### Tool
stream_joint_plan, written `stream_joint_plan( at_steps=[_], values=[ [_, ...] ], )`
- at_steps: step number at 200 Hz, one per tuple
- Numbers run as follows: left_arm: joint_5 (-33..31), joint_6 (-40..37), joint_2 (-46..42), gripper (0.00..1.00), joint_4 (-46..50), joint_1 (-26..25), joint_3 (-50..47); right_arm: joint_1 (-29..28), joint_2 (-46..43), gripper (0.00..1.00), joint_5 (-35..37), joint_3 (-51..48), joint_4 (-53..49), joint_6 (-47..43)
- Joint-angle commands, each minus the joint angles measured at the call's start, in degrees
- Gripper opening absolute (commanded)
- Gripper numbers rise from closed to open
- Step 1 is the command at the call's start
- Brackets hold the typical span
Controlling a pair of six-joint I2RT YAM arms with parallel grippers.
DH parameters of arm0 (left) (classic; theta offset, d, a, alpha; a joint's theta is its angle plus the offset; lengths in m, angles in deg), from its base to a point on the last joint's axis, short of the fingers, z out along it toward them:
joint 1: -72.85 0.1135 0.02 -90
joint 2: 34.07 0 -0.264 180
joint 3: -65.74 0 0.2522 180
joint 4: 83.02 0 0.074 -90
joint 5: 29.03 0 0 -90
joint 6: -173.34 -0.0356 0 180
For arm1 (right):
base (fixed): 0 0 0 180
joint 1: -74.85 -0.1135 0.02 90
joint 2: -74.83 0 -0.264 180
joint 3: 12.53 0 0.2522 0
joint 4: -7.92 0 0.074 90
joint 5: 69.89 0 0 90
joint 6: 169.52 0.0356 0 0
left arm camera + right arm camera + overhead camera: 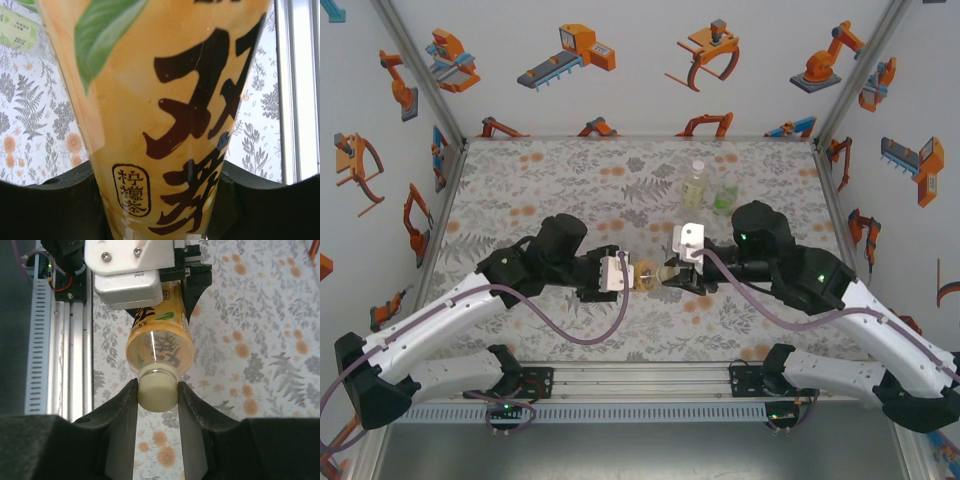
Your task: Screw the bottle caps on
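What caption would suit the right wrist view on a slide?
Right gripper with jaws shut on the pale yellow cap of the amber bottle, whose body the left gripper holds.

Floral-print table (570, 190), grey ferns and orange blotches all over. Two bottles stand upright on it at the back, right of centre: the pale yellowish bottle (696, 184) and, just beside it, the green bottle (725, 197), possibly touching.
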Motion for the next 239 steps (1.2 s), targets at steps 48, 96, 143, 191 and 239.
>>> stream_joint_plan(
  at_steps=[48,96,143,191,239],
  values=[
    [-1.40,1.83,2.77,0.00,-12.75,0.61,3.02,0.71,1.67,0.00,20.02,-5.39,9.88,55.47],
    [1.09,-0.55,3.99,0.00,-18.56,2.46,1.83,14.53,5.57,0.00,6.44,-8.80,10.63,93.70],
    [0.41,-1.69,8.01,0.00,-15.88,2.65,5.19,15.74,6.57,0.00,5.43,-9.81,9.64,101.81],
    [1.57,-3.17,7.30,0.00,-15.08,2.90,4.60,16.69,7.61,0.24,4.19,-8.18,9.64,97.76],
    [7.42,-5.78,6.81,0.00,-14.09,2.89,4.22,16.80,9.98,0.29,-0.22,-4.68,10.12,91.29]
  ],
)
